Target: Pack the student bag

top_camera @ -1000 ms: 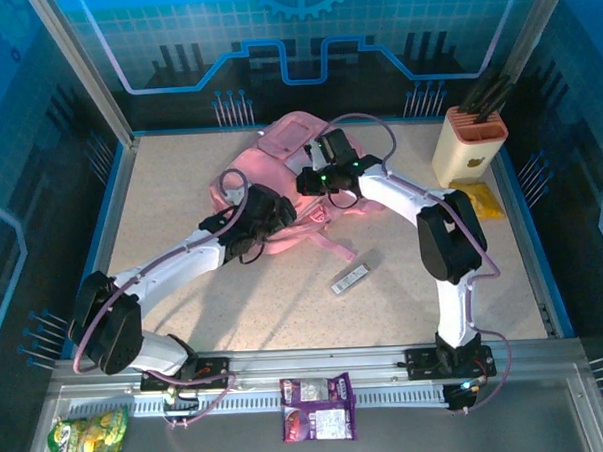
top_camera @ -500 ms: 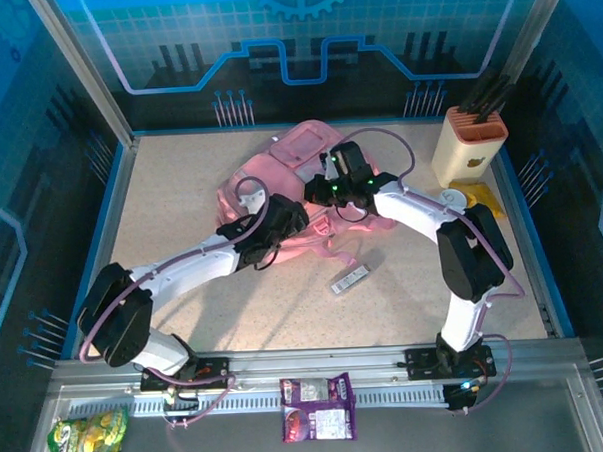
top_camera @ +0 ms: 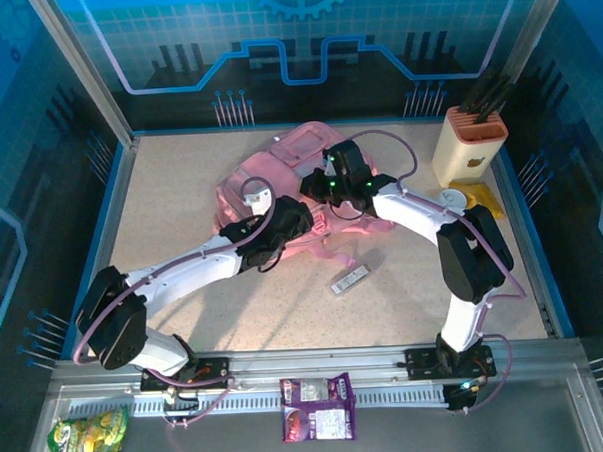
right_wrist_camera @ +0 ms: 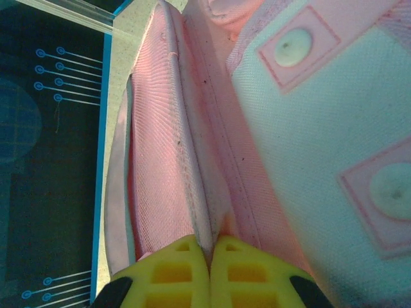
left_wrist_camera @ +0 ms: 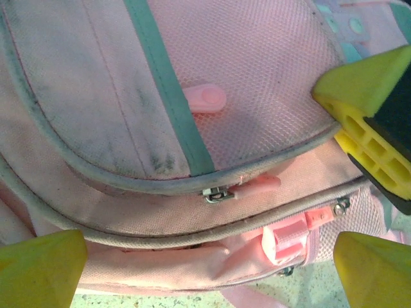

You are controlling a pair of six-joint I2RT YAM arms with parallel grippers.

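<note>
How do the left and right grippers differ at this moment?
The left gripper is wide open and holds nothing; the right gripper is shut, pinching a seam of the bag. The left faces a zip pocket; the right faces the bag's edge. Both have yellow fingers.

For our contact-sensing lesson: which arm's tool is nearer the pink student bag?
Right. The right tool is shut on a fold of the student bag; the left tool hangs open over its front zip pocket.
</note>
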